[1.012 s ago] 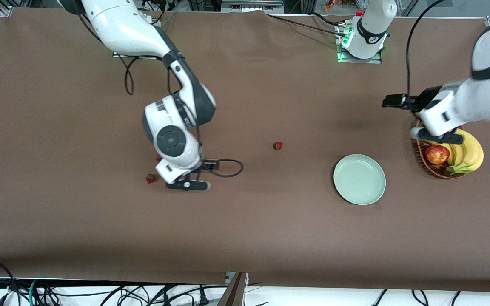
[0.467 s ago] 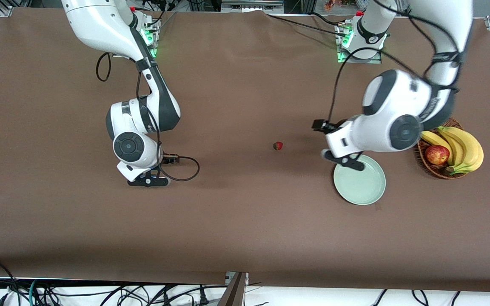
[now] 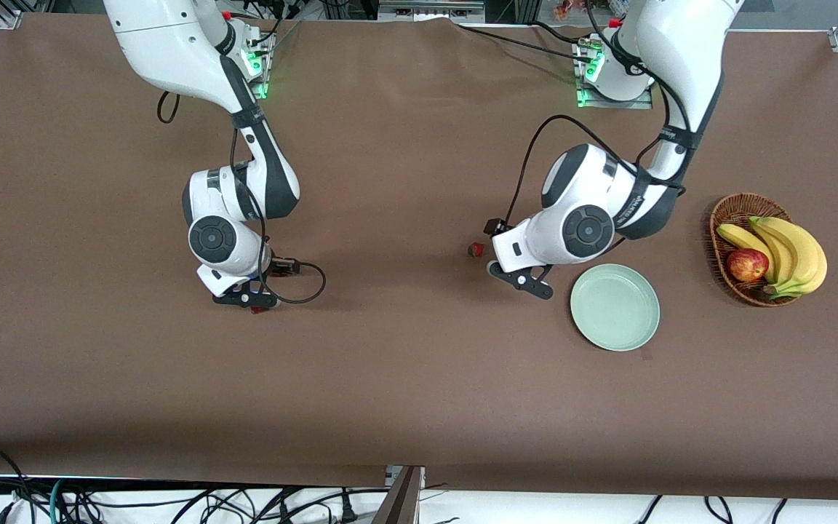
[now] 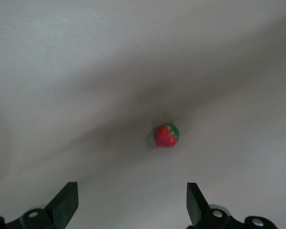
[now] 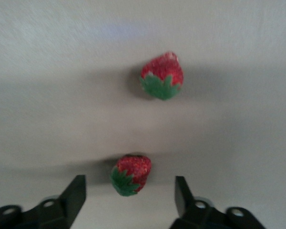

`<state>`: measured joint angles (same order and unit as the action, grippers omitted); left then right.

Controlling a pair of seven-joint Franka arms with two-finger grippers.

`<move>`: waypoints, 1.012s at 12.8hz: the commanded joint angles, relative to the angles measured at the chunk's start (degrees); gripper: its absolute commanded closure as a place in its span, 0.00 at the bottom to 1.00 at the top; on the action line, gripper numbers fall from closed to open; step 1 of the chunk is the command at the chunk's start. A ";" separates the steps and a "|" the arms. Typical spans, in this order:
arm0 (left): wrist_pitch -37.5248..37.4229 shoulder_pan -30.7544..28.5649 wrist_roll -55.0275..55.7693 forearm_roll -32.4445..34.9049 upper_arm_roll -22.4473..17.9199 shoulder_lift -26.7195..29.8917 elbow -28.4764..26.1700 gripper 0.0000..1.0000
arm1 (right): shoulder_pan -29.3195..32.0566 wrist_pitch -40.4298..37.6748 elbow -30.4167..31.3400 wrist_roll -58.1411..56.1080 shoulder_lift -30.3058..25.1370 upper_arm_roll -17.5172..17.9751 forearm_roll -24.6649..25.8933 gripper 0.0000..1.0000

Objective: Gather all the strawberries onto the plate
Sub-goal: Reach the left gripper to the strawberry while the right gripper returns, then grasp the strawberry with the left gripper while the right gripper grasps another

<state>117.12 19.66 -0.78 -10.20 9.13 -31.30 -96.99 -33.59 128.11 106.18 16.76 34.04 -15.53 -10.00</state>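
The pale green plate (image 3: 615, 306) lies empty toward the left arm's end of the table. One strawberry (image 3: 475, 249) lies mid-table and also shows in the left wrist view (image 4: 167, 135). My left gripper (image 3: 524, 282) is open and empty (image 4: 132, 198), over the table between that strawberry and the plate. My right gripper (image 3: 244, 300) is open (image 5: 129, 193) and low over two strawberries. One strawberry (image 5: 130, 174) sits between its fingertips, the other (image 5: 162, 75) a little past them. In the front view only a red edge (image 3: 257, 310) of one shows under the gripper.
A brown wicker basket (image 3: 726, 211) with bananas (image 3: 790, 251) and a red apple (image 3: 747, 265) stands at the left arm's end of the table, beside the plate. A black cable (image 3: 302, 284) loops from the right wrist.
The left arm swung from over the basket, across the plate, to beside the mid-table strawberry. The right gripper shifted toward its own end of the table and now covers the two strawberries.
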 commanded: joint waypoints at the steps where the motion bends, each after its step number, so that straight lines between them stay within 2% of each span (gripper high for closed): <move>1: 8.53 3.09 2.08 1.15 -0.43 0.10 -5.39 0.00 | -0.07 1.26 3.16 -0.94 -2.49 0.06 -2.30 0.26; 3: 14.87 6.77 9.17 1.23 -0.52 -0.86 -8.73 0.00 | -0.07 2.74 3.77 -1.12 -2.23 0.06 -2.56 0.34; 4: 15.15 8.79 14.00 1.41 -0.69 -1.13 -8.74 0.00 | -0.07 4.15 4.47 -1.21 -2.05 0.06 -2.65 0.35; 5: 15.42 10.55 18.05 4.19 -0.87 -2.09 -8.74 0.00 | -0.07 4.86 4.91 -1.21 -2.05 0.06 -2.65 0.35; 6: 16.03 11.01 20.96 11.01 -0.87 -2.62 -8.74 0.00 | 0.02 4.95 5.00 -1.29 -2.05 0.06 -2.65 0.39; 7: 16.38 11.01 23.43 18.47 -0.61 -2.80 -8.74 0.00 | -0.07 4.95 5.00 -1.29 -2.05 0.06 -2.65 0.45; 8: 16.39 10.92 25.72 20.90 -0.43 -2.89 -8.66 0.00 | 0.02 4.95 4.83 -1.21 -2.05 0.06 -2.65 0.55; 12: 17.43 11.10 26.62 21.71 -0.43 -3.77 -8.13 0.00 | 0.37 4.95 4.39 -1.12 -2.05 0.15 -2.65 0.85; 13: 19.71 11.01 26.62 21.71 -0.43 -4.81 -8.13 0.00 | 0.37 4.78 4.04 -1.12 -2.14 0.15 -2.65 0.86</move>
<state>133.92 30.64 24.55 9.43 8.78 -34.51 -105.61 -33.54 132.31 108.97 16.77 33.54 -15.59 -11.38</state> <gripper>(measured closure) 0.000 0.670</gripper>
